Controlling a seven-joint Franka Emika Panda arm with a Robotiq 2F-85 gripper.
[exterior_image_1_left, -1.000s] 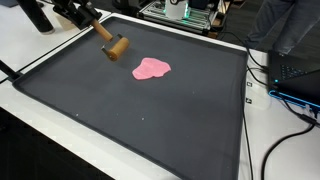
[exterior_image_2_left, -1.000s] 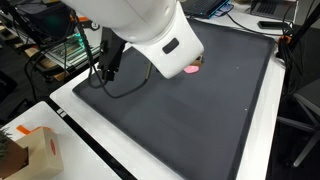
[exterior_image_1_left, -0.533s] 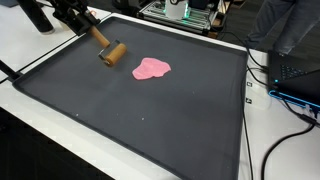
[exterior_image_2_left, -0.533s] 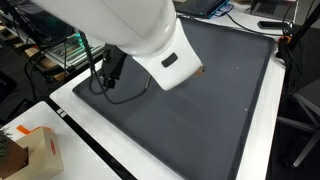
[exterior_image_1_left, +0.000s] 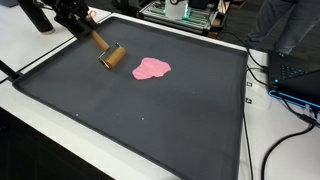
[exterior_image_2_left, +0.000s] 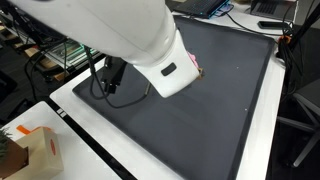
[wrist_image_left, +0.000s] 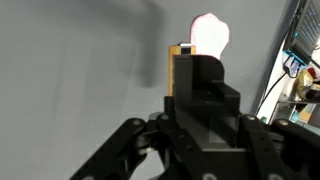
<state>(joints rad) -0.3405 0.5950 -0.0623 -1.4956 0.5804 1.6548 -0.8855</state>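
Since a second ago the roller head has slid left and lower over the mat, left of the pink patch. Farther back, at the far-left corner, the gripper clamps its handle. Bare mat spreads near and right.

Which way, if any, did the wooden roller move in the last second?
Yes. In an exterior view the roller has dropped lower and slightly left, sideways away from the unmoved pink putty.
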